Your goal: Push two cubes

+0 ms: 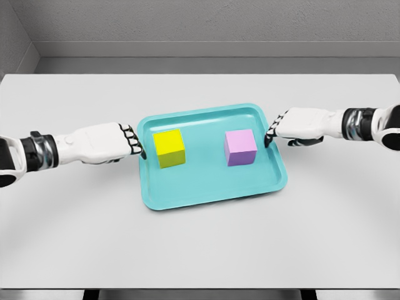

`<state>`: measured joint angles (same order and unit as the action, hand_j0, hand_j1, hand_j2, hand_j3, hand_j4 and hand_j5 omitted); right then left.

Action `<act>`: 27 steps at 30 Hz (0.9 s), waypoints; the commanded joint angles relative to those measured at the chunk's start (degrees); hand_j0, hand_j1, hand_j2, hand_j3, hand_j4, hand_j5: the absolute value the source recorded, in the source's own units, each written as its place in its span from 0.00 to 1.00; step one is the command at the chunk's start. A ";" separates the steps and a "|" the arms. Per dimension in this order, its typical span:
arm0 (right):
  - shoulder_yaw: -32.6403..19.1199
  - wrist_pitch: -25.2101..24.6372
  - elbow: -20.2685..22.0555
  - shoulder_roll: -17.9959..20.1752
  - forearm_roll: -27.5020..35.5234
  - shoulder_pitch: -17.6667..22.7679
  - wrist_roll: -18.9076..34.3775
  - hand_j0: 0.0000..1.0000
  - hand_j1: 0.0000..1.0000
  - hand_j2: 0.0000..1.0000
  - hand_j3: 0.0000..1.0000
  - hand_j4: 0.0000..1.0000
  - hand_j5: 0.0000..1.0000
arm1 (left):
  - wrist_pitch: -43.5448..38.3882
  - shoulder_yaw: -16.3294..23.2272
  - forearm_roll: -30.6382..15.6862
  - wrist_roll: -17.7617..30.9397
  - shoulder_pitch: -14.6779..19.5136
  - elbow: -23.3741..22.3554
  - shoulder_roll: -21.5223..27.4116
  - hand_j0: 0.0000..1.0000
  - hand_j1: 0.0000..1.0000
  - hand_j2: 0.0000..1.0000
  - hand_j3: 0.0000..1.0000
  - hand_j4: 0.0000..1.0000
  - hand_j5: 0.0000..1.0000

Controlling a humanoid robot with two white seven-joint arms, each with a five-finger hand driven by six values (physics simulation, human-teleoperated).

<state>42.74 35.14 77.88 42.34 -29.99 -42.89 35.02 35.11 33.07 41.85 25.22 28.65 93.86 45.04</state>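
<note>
Bench (200, 250) surface fills the near part of the view, pale grey and bare up to the front lip of a teal tray (212, 199) that sits slightly turned at the middle. Inside the tray stand the two cubes, well apart from each other: the yellow cube (169, 148) toward the left wall, the purple cube (240, 147) toward the right wall, both flat on the tray floor and upright.

At the same depth the two arms reach in from either side. The left hand (103, 144) lies outside the tray's left wall, its fingers (132, 142) curled over with their dark tips at the rim, holding nothing. The right hand (300, 127) mirrors it beyond the right wall, fingers (272, 131) likewise curled down at the rim and empty. Neither hand touches a cube; each stands just beside the tray wall with a gap of tray floor between fingertips and the nearer cube face.

This reads as the approach, with the push itself not yet begun. The next move seems to call for each hand to clear the raised rim and travel inward, meeting the outer face of its cube squarely so the cube slides rather than twists or tips.

Farther back, the bench ends at a grey wall (200, 25).
</note>
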 commanded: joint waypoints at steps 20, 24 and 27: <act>0.94 -0.14 2.10 -3.32 -0.94 0.35 -0.02 0.65 0.65 0.65 0.65 0.65 0.65 | -0.11 1.21 -0.10 2.73 2.55 -2.19 -4.61 0.71 0.71 0.71 0.71 0.71 0.71; 1.38 -0.14 2.02 -3.49 -0.94 0.18 -0.02 0.65 0.65 0.65 0.65 0.65 0.65 | -0.11 1.21 0.87 3.44 2.99 -2.19 -5.92 0.71 0.71 0.71 0.71 0.71 0.71; 1.38 -0.14 2.02 -3.58 -0.94 0.09 -0.02 0.65 0.65 0.65 0.65 0.65 0.65 | -0.11 1.21 1.92 3.44 3.43 -2.19 -6.72 0.71 0.71 0.71 0.71 0.71 0.71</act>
<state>44.05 35.10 79.88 38.80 -31.12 -42.80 35.02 35.12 34.32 43.33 28.57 32.17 91.63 38.76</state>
